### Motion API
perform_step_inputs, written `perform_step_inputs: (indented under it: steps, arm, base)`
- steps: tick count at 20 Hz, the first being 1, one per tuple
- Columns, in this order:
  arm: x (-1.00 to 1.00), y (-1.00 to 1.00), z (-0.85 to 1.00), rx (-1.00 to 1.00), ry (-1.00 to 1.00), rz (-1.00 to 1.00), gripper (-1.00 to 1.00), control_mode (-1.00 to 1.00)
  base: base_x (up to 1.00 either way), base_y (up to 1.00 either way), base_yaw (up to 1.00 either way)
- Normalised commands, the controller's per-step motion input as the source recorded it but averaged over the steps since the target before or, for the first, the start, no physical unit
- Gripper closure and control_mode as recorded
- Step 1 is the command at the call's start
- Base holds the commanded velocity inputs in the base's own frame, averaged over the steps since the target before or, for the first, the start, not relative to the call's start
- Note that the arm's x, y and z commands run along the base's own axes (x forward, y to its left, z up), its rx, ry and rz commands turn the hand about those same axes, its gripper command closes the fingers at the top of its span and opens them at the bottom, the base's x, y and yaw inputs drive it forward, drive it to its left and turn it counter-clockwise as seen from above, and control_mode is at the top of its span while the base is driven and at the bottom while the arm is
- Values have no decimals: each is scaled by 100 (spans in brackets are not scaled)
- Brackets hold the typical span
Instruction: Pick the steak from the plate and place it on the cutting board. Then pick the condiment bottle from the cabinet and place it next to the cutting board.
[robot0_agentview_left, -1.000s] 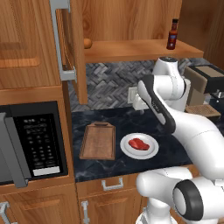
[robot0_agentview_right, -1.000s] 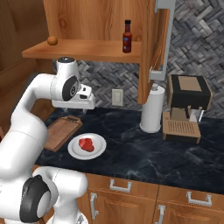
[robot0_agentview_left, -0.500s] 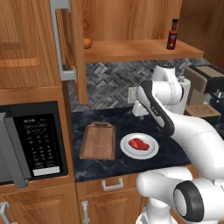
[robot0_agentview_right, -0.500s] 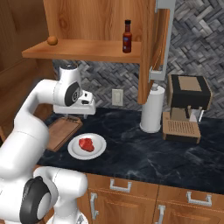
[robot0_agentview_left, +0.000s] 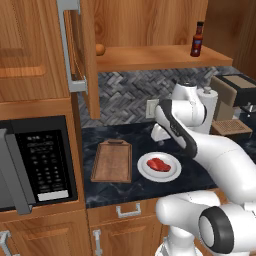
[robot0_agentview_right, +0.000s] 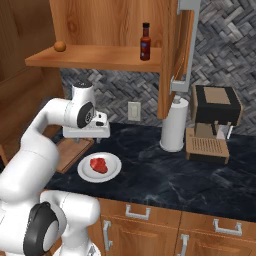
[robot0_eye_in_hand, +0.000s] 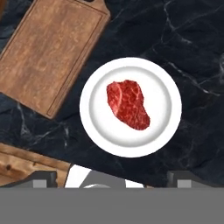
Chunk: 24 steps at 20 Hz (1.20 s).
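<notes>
Simulated kitchen. A dark marbled stone surface (robot0_agentview_right: 165, 165) runs over wood drawers w/ grey metal pulls; behind it, a grey herringbone tile backsplash (robot0_agentview_left: 125, 92) w/ a white wall outlet.

Left of the surface, a black microwave (robot0_agentview_left: 35, 162) w/ its door ajar. On the right side, a tall white paper-towel roll (robot0_agentview_right: 174, 125) and a black-and-tan coffee machine (robot0_agentview_right: 212, 122), near each other.

Above, the cabinet (robot0_agentview_left: 150, 30), brown wood, stands open; its door (robot0_agentview_left: 82, 55) carries a long grey metal handle. On its wooden shelf: the condiment bottle (robot0_agentview_right: 145, 41), slim, upright, dark red-brown w/ red label and black cap, plus a small round orange-brown item at the shelf's other end, well apart.

On the surface, the cutting board (robot0_eye_in_hand: 50, 54): rectangular brown wood, visible grain, raised rim, dark handle at one short end. Nothing lies on it. Just beside it, not touching, the plate (robot0_eye_in_hand: 168, 118): round, plain white, shallow rim. The steak (robot0_eye_in_hand: 128, 104) lies flat near the plate's centre; small irregular slab, raw red, mottled texture.

White arm w/ dark joints reaches over the surface. The gripper (robot0_eye_in_hand: 111, 179) hangs above the plate, pointing down, jaws spread wide, holding nothing, touching nothing; its dark tips sit well apart at the bottom edge of the hand view.
</notes>
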Motion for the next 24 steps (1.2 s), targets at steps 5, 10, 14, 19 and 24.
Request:
perform_step_inputs:
  steps: [5,10,14,19,24]
  arm:
    - [0,0,-32,0,4,5,-100,-100]
    - [0,0,-28,-2,3,5,-100,-100]
    - [0,0,-27,-3,2,4,-100,-100]
    - [0,0,-24,-3,1,3,-100,-100]
    - [0,0,-23,-2,0,2,-100,-100]
  base:
    - [0,0,0]
    - [0,0,0]
    - [0,0,0]
    - [0,0,0]
    - [0,0,0]
